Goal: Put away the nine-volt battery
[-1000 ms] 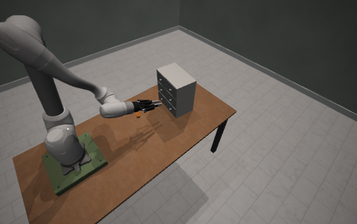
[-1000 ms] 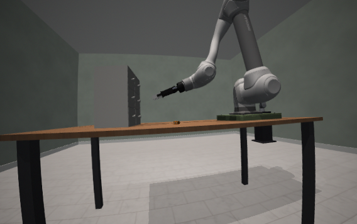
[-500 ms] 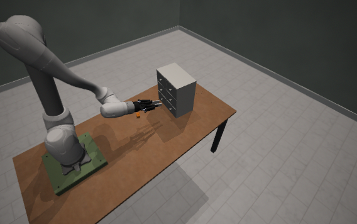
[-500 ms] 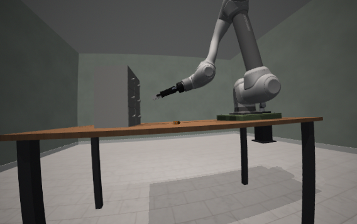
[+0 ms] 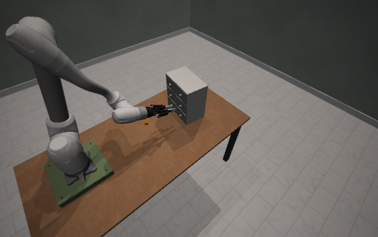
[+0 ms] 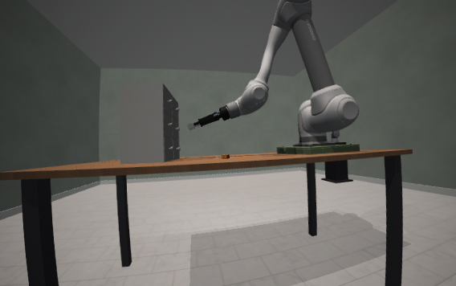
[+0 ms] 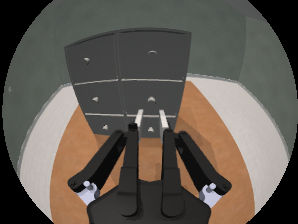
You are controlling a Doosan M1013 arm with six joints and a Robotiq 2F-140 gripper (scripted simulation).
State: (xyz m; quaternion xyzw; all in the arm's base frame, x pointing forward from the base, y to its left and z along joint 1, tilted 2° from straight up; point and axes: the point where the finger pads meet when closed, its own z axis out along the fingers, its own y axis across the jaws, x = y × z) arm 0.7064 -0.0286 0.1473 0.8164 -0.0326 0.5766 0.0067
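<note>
So the gripper (image 5: 172,108) (image 6: 191,126) (image 7: 151,116) is just partway open, nothing in its fingers, pointing at the chest's (image 5: 196,103) (image 6: 141,122) (image 7: 127,82) drawer fronts. Little orange thing, probably the nine-volt battery (image 5: 146,122) (image 6: 225,157), lies on the table (image 5: 133,173) (image 6: 257,159) (image 7: 70,165), apart from the chest.

The gripper (image 5: 171,108) (image 6: 193,126) (image 7: 151,116) moving closer to the chest's front (image 5: 177,100) (image 6: 170,128) (image 7: 135,89), the arm's wrist (image 5: 128,114) (image 6: 254,96) advancing with it and dipping slightly, their shadow (image 5: 156,141) sliding chestward across the table (image 5: 143,173).
</note>
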